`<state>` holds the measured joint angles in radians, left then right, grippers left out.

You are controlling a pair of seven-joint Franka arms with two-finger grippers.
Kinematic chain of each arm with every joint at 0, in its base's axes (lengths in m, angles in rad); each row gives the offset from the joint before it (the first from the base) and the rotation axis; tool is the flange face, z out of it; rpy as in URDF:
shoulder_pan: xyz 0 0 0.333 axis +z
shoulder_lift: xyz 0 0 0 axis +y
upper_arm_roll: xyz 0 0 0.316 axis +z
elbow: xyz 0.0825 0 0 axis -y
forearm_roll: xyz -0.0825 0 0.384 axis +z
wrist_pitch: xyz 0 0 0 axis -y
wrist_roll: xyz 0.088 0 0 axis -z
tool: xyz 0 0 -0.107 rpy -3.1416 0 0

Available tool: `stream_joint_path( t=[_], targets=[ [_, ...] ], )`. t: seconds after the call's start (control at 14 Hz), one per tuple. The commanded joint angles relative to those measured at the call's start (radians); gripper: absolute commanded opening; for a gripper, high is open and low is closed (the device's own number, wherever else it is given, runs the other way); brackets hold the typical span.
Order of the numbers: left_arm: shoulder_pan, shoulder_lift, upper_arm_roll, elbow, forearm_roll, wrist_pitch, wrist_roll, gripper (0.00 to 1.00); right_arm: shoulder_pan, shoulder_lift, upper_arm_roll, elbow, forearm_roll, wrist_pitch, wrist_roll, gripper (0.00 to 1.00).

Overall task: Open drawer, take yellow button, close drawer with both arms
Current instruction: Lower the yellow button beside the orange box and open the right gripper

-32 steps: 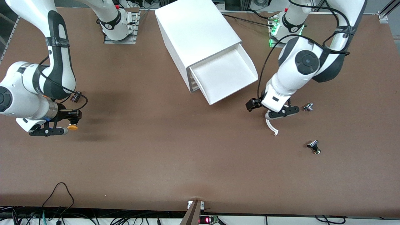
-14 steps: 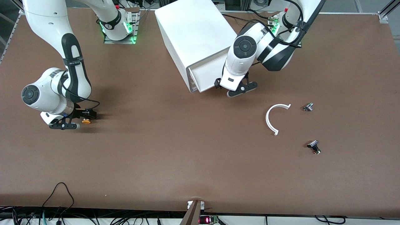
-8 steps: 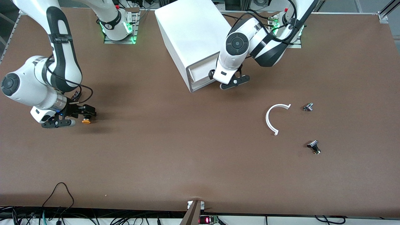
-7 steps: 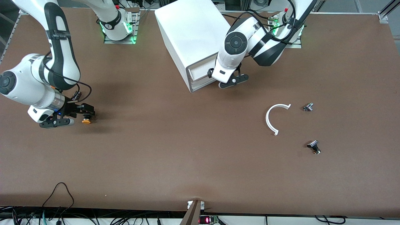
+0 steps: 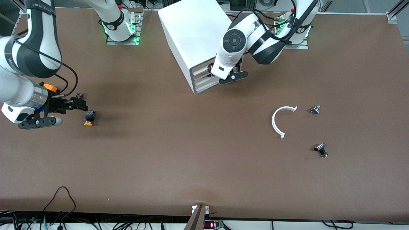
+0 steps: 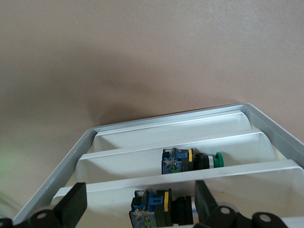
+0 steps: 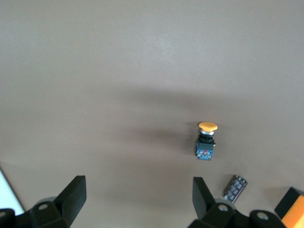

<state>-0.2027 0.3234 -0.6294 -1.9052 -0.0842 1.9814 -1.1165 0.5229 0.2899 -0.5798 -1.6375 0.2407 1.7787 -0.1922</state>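
The white cabinet (image 5: 198,35) stands at the table's middle, near the bases. Its uppermost drawer (image 5: 200,67) is pushed in, level with the lower ones. My left gripper (image 5: 227,77) is open and empty right at the cabinet's front. In the left wrist view its fingers (image 6: 75,205) straddle the stacked drawer fronts (image 6: 171,176), with switch parts showing in them. The button (image 5: 88,118) lies on its side on the table toward the right arm's end, also in the right wrist view (image 7: 206,141). My right gripper (image 5: 60,112) is open, raised and clear of it, fingers (image 7: 74,195) wide apart.
A white curved strip (image 5: 278,120) and two small metal parts (image 5: 315,109) (image 5: 321,150) lie toward the left arm's end. A small black cylinder (image 5: 78,95) (image 7: 235,187) and an orange box (image 5: 49,87) (image 7: 294,209) lie close to the button.
The left gripper left the white curved strip on the table and pushed the open drawer shut. The right gripper set the button down, opened and drew up and away from it.
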Motion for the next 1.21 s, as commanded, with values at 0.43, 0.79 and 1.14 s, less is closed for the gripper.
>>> stream_joint_path(
  t=[0.43,0.79,1.14],
  targets=[
    [-0.024,0.014,-0.010,0.020,-0.034,-0.050,0.000,1.00,-0.138,-0.194,0.284,0.018,-0.196,-0.119,0.350,0.99],
    [0.072,0.014,0.008,0.136,0.001,-0.137,0.038,1.00,-0.509,-0.270,0.664,0.016,-0.219,-0.180,0.353,0.99],
    [0.254,0.009,0.008,0.287,0.128,-0.317,0.346,1.00,-0.521,-0.314,0.669,0.004,-0.216,-0.219,0.341,0.99]
  ],
)
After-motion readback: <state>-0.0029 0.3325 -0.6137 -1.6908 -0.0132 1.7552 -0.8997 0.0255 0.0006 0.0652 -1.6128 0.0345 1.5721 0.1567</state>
